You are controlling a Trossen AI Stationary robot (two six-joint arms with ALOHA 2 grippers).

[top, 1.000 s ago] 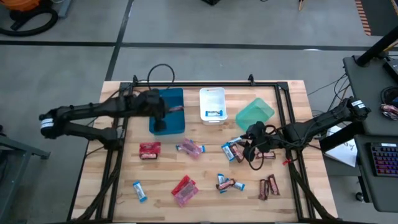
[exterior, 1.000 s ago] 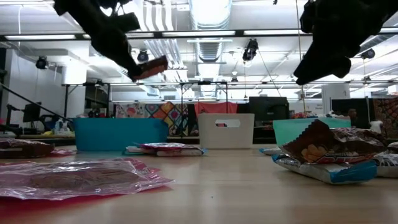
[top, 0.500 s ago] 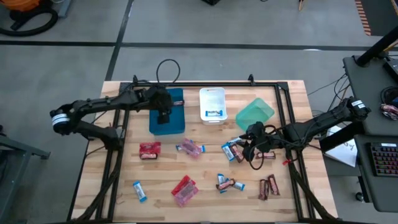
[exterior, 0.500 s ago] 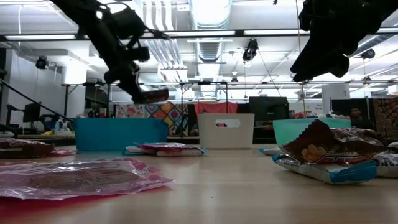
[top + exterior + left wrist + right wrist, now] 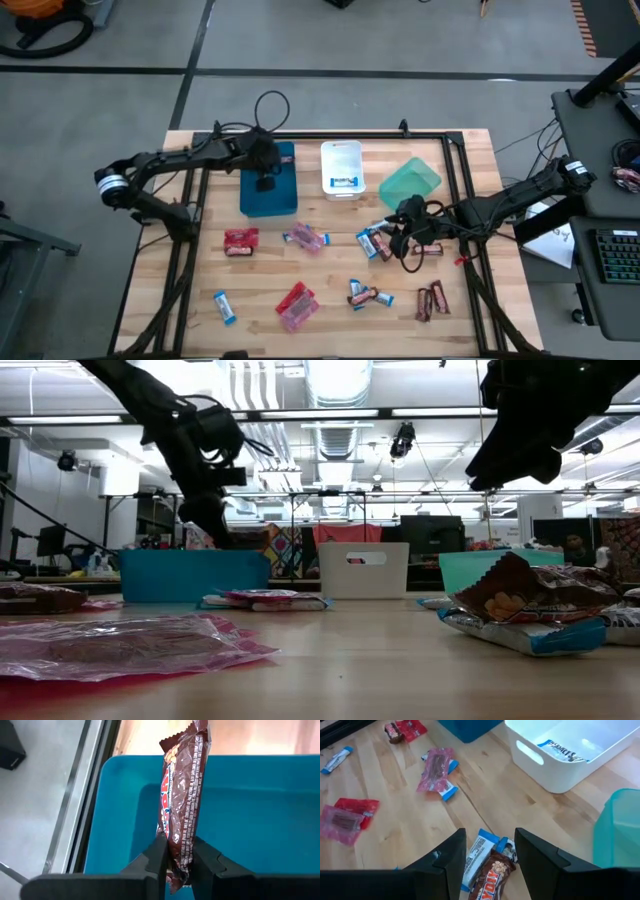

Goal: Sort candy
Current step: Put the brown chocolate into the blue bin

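Left fingers (image 5: 176, 865) pinching brown bar (image 5: 182, 805), over blue tray (image 5: 260, 815)

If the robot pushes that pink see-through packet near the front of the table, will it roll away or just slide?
The pink packet lies flat on the wooden table, so it would probably slide or spin, not roll. Its clear wrapper looks thin and crinkly with loose edges, so it likely bends and feels light. The shiny plastic may be a bit slippery to pinch.
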